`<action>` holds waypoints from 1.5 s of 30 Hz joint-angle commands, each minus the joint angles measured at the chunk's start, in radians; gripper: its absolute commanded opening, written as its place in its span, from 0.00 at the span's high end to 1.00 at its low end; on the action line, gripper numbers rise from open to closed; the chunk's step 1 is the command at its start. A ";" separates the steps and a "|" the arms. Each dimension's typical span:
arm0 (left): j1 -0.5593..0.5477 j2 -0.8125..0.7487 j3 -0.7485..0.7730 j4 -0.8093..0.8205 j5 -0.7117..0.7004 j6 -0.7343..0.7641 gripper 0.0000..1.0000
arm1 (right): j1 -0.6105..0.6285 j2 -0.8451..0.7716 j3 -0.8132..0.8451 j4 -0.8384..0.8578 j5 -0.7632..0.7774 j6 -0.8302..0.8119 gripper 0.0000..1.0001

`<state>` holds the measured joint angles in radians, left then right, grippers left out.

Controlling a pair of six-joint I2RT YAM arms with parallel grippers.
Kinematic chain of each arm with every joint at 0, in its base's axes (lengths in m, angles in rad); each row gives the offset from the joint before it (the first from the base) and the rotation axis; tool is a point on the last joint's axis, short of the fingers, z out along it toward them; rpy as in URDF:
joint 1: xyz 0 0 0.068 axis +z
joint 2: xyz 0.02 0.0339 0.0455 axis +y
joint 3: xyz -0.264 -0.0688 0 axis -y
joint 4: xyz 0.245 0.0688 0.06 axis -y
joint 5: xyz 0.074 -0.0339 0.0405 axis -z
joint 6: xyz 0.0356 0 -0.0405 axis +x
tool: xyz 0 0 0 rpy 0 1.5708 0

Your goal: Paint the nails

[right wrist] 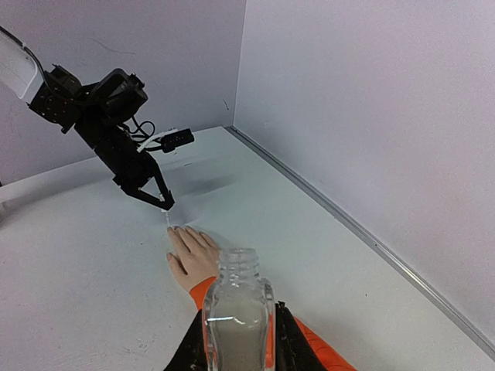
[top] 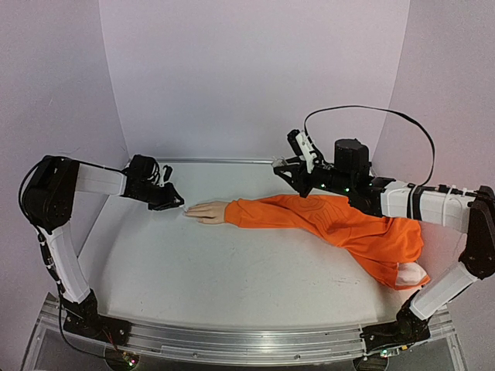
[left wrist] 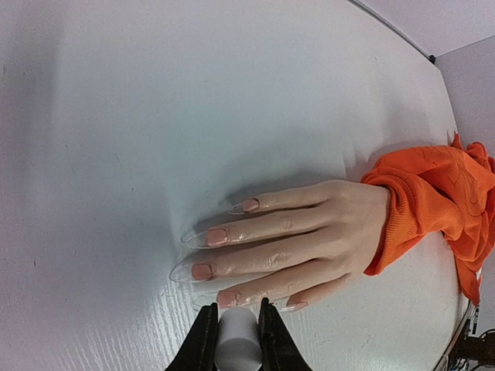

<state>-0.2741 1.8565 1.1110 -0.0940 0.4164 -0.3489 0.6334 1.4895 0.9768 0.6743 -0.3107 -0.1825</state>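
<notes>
Bottle (right wrist: 236, 309) in right claw (right wrist: 237, 349), wrist-view only

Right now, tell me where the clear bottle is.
The clear bottle is clamped in the right tool, at the bottom of the right wrist view, above the orange sleeve.

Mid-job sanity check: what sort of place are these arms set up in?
Probably a lab test booth, not a salon: plain pale backdrop walls, a white table, and a mannequin hand in an orange sleeve.
</notes>
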 commanded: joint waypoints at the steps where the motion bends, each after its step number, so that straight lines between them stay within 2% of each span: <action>1: -0.001 0.018 0.046 0.046 0.018 -0.010 1.00 | -0.004 -0.008 0.026 0.075 -0.018 0.012 1.00; 27: 0.022 0.006 0.028 0.047 -0.078 0.008 1.00 | -0.004 -0.011 0.021 0.074 -0.015 0.013 1.00; 36: 0.013 -0.054 0.012 0.046 -0.014 -0.002 1.00 | -0.004 -0.011 0.020 0.076 -0.021 0.014 1.00; 45: 0.000 -0.010 0.042 0.048 0.014 -0.016 1.00 | -0.005 -0.016 0.017 0.075 -0.022 0.017 1.00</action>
<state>-0.2687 1.8565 1.1126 -0.0849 0.4026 -0.3500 0.6334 1.4895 0.9768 0.6746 -0.3149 -0.1818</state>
